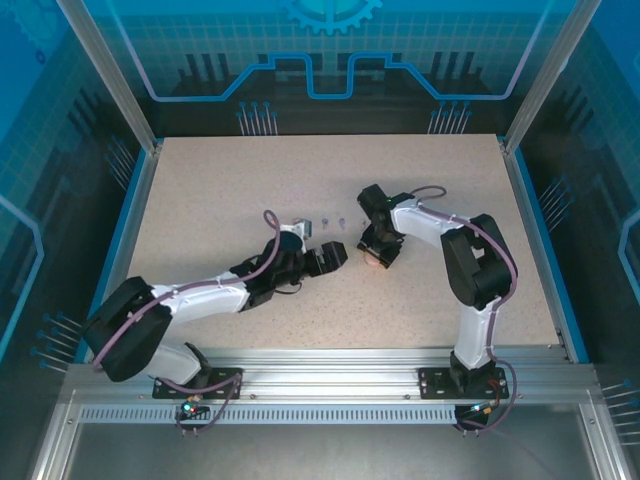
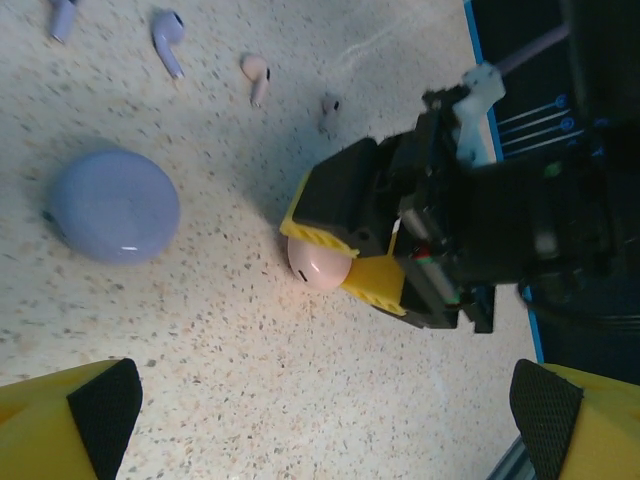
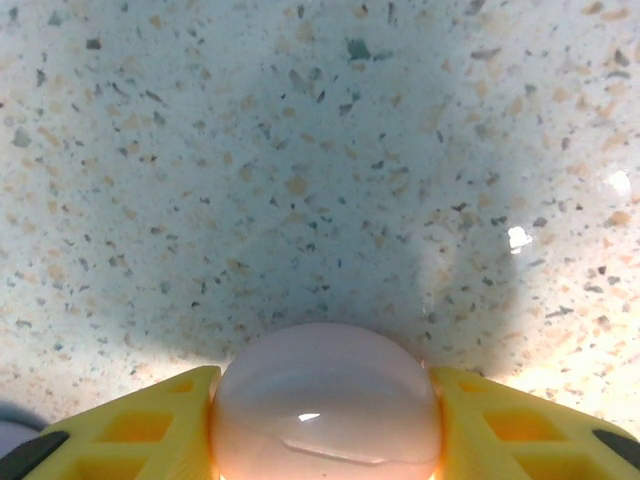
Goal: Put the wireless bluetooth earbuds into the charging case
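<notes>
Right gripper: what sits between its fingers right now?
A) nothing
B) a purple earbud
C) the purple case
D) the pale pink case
D: in the right wrist view the right gripper's yellow fingers press both sides of the pale pink case, while the purple case lies apart on the table in the left wrist view.

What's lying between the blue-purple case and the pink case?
Nothing; in the left wrist view, only bare table separates the blue-purple case from the pink case.
</notes>
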